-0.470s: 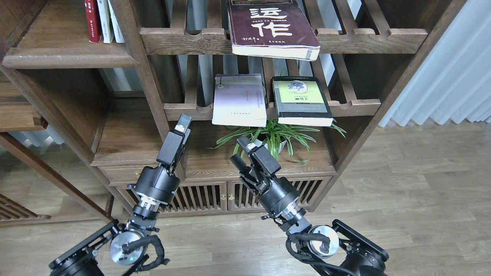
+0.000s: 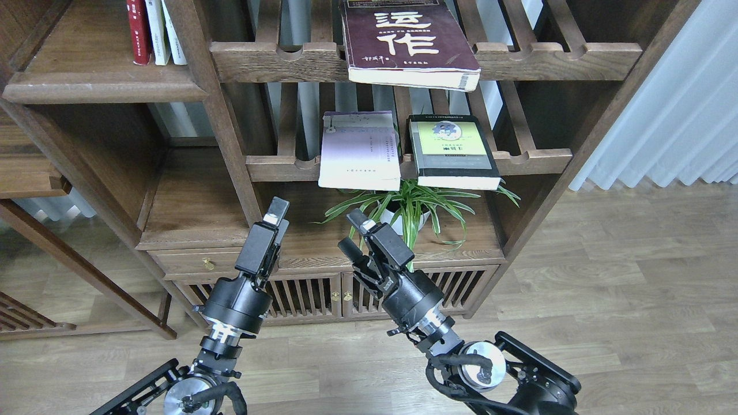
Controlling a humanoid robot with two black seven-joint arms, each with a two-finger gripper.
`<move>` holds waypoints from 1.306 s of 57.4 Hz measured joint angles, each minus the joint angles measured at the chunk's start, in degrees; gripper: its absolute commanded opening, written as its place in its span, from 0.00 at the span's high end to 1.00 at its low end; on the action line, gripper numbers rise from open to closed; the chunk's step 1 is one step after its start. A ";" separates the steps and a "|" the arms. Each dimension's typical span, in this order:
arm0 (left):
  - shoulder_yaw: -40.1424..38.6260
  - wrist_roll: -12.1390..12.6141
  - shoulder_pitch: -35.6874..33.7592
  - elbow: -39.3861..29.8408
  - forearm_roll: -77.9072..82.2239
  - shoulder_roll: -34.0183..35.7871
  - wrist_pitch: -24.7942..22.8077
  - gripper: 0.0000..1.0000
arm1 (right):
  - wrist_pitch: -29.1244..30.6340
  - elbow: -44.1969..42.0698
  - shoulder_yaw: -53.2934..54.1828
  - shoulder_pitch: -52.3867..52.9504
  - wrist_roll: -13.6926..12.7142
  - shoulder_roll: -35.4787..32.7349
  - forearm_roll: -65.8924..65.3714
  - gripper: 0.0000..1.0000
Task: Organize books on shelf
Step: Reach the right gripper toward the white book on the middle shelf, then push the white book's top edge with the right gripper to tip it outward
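A maroon book with big white characters lies flat on the upper slatted rack. A pale lavender-white paperback and a grey-black book with a yellow-green panel lie side by side on the lower slatted rack, overhanging its front rail. The solid dark-brown shelf is at the upper left. My left gripper is seen side-on, below and left of the lavender book, holding nothing. My right gripper is open and empty, below the lavender book, in front of the plant.
A red and two white books stand on the solid shelf. A potted spider plant sits on the low shelf under the lower rack. A cabinet with slatted doors is below. White curtains hang at the right.
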 measured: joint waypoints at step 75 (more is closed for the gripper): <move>-0.31 0.00 -1.22 4.76 0.11 1.74 -0.02 0.00 | -21.75 -18.57 -1.68 23.07 2.62 0.00 15.94 0.06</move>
